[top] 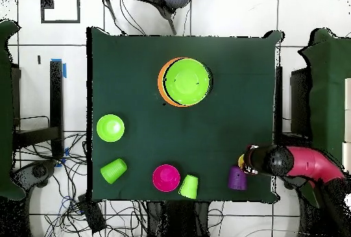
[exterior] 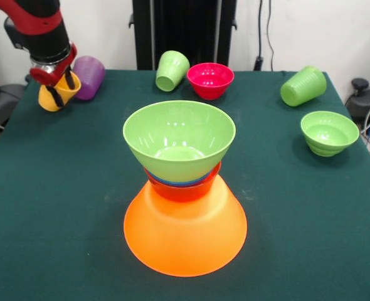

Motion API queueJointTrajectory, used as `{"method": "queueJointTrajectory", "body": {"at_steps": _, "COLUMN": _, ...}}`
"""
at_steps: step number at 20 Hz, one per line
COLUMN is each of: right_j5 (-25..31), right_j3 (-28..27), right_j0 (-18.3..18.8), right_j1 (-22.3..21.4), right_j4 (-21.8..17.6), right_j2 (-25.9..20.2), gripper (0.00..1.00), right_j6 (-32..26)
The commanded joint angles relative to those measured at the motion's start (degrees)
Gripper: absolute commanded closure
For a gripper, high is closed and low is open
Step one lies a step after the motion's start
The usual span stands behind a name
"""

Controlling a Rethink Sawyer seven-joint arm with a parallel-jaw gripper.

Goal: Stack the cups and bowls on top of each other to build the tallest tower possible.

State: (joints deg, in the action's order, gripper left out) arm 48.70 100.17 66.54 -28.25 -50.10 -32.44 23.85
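We see the tower (exterior: 184,188) near the middle of the front view: the huge orange bowl (exterior: 185,238) sits upside down on the green tabletop (exterior: 59,207) as a wide base. On it rests a red-orange bowl (exterior: 184,189), with a thin blue rim (exterior: 172,182) showing just above it, and the large light green bowl (exterior: 179,139) sits upright on top, mouth open. From overhead, this stack lies in the upper middle of the frame, the light green bowl (top: 186,81) covering nearly all of the orange one (top: 163,83).

At the upper left of the front view, the jaws (exterior: 62,88) of the red and black arm (exterior: 41,28) pinch the wall of the yellow cup (exterior: 57,94), one finger inside it and one outside; the cup hangs tilted. The purple cup (exterior: 91,76) lies on its side just beside it, to the right.

Along the top of the front view, a light green cup (exterior: 172,70) lies on its side, touching or nearly touching the pink bowl (exterior: 211,79). Further right, a second light green cup (exterior: 303,86) lies on its side, and the small green bowl (exterior: 329,132) stands upright below it, apart from it.
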Motion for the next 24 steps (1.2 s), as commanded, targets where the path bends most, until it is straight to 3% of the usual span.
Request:
{"method": "queueJointTrajectory", "body": {"at_steps": 1, "right_j5": -1.27, "right_j3": -2.90, "right_j0": -4.46, "right_j1": 1.41, "right_j4": -5.72, "right_j2": 0.55, "gripper": 1.00, "right_j6": -3.74}}
{"method": "queueJointTrajectory", "body": {"at_steps": 18, "right_j5": -1.22, "right_j3": -1.89, "right_j0": -4.77, "right_j1": -0.21, "right_j4": -5.13, "right_j2": 0.02, "gripper": 1.00, "right_j6": -3.30}}
{"method": "queueJointTrajectory", "body": {"at_steps": 21, "right_j5": -2.78, "right_j3": -0.76, "right_j0": -2.97, "right_j1": -0.83, "right_j4": -0.42, "right_j2": -4.00, "gripper": 1.00, "right_j6": -2.91}}
{"method": "queueJointTrajectory", "body": {"at_steps": 24, "right_j5": -1.54, "right_j3": 0.38, "right_j0": -0.69, "right_j1": -2.63, "right_j4": 7.46, "right_j2": -9.35, "gripper": 1.00, "right_j6": -2.34}}
